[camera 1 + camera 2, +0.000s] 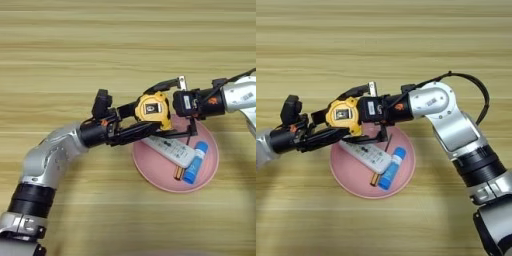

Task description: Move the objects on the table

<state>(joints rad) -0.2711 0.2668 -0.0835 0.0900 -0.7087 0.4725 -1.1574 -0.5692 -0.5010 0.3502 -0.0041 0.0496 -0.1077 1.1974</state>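
Our left fingers point(150, 131) reach in low under the yellow-black tape measure point(152, 109), and our right fingers point(363, 107) meet it from the other side; we cannot tell which pair grips it, nor whether either is closed; it hangs above the far rim of the pink plate point(212, 170), which holds the white remote point(170, 149), the blue tube point(195, 162) and an amber handle point(178, 173). We judge this a handover or a placing onto the plate on the bench point(100, 50); next, one pair must let go cleanly; no writing is readable.
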